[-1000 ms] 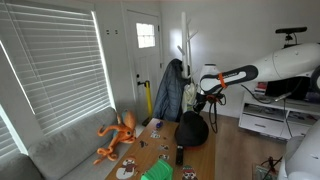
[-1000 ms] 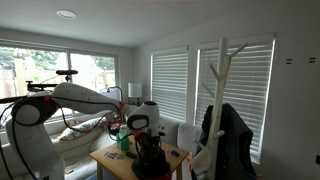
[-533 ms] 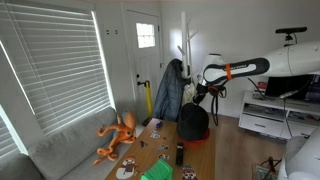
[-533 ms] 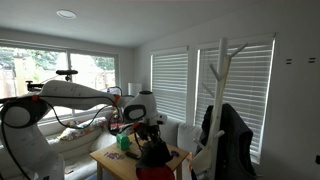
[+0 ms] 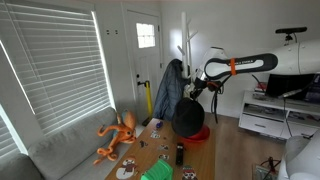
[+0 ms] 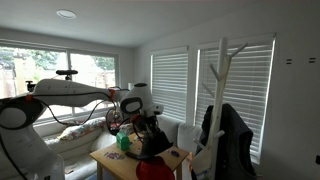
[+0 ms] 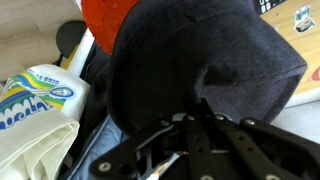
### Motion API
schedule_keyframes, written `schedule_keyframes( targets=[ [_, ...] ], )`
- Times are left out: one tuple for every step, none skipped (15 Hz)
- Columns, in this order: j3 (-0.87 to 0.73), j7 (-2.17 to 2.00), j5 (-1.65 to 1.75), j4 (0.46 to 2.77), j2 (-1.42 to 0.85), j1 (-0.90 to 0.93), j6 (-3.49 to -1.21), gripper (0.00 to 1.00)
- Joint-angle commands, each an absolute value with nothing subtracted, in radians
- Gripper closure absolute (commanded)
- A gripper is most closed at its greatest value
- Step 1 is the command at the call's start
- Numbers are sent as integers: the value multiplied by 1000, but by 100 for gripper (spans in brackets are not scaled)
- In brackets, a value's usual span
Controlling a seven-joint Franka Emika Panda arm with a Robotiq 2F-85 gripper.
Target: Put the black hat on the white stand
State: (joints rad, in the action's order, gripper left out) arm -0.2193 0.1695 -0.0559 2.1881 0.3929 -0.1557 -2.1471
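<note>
1. We see the gripper (image 5: 197, 97) pinching the black hat (image 5: 187, 119), its jaws pressed together on the dark fabric.
2. The black hat hangs below the gripper, above the table (image 5: 160, 152) — the red hat (image 5: 203, 132) lies at its five o'clock.
3. In an exterior view the white stand (image 5: 185, 45) rises at the hat's twelve o'clock, apart from it — a dark jacket (image 5: 167, 92) hangs on the stand.

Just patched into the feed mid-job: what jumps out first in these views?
The black hat hangs from the end effector above the table, with a red hat just beneath it. Behind, the white stand carries a dark jacket. An orange plush toy sprawls on the sofa.
</note>
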Motion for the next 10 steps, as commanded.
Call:
schedule_keyframes(
  targets=[
    [-219, 151, -71, 2154, 481, -158, -2139, 98],
    [-222, 168, -55, 2164, 425, -154, -2144, 93],
    [-222, 166, -55, 2154, 444, -154, -2144, 93],
    [-223, 164, -55, 2150, 460, -154, -2143, 93],
    [-223, 164, -55, 2150, 471, -153, -2142, 93],
    [-224, 163, -55, 2150, 475, -153, -2142, 93],
    [-223, 163, -55, 2150, 475, -153, -2142, 93],
    [-223, 163, -55, 2151, 474, -153, -2142, 98],
    [-227, 169, -66, 2143, 478, -148, -2139, 98],
    [-227, 168, -63, 2135, 480, -151, -2147, 98]
  ],
)
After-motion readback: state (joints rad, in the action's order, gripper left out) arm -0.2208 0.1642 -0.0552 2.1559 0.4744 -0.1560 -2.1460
